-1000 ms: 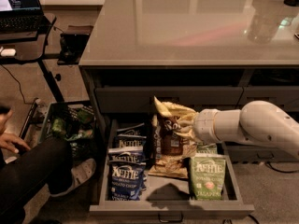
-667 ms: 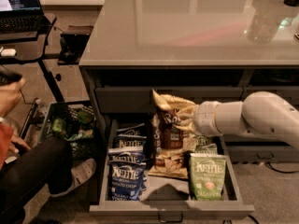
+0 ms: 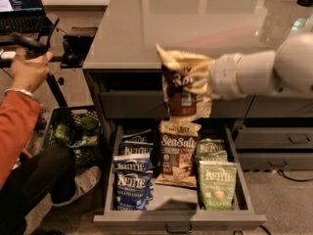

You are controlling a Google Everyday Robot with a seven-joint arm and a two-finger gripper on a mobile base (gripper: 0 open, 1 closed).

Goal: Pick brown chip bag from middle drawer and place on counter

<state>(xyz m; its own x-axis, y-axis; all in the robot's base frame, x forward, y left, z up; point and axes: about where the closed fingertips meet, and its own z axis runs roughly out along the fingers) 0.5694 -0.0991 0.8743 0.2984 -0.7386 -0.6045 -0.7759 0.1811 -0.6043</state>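
End effector: the white two-finger end effector [image 3: 199, 78] is seen in front of the tabletop's near edge, at the tip of a rounded white arm [image 3: 274, 72] that comes in from the right. It is pinched on the right side of the chip bag (the fingers are largely wrapped in crumpled foil).

Held bag: a crinkly dark-brown chip bag [image 3: 182, 89] with a cream-tan top is held upright in the air. Its top overlaps the tabletop's near edge in this view, and its bottom hangs above the open drawer, apart from the bags below.

Tabletop: a large glossy grey tabletop [image 3: 195, 18] with reflections is seen; its near-left corner lies left of the held bag.

Drawer: a wide dark-grey middle drawer [image 3: 178, 220] is pulled out below the near edge.

Drawer contents: a second brown bag lettered "Sea Salt" [image 3: 177, 153] lies in the middle, blue Kettle bags [image 3: 132, 180] are stacked to its left, and green Kettle bags [image 3: 216, 182] to its right.

Beyond the left edge: a person's hand [image 3: 30, 70] with an orange sleeve is raised and grips a dark object; a laptop [image 3: 19, 4] stands behind it, and a dark wire basket [image 3: 73, 131] sits on the floor.
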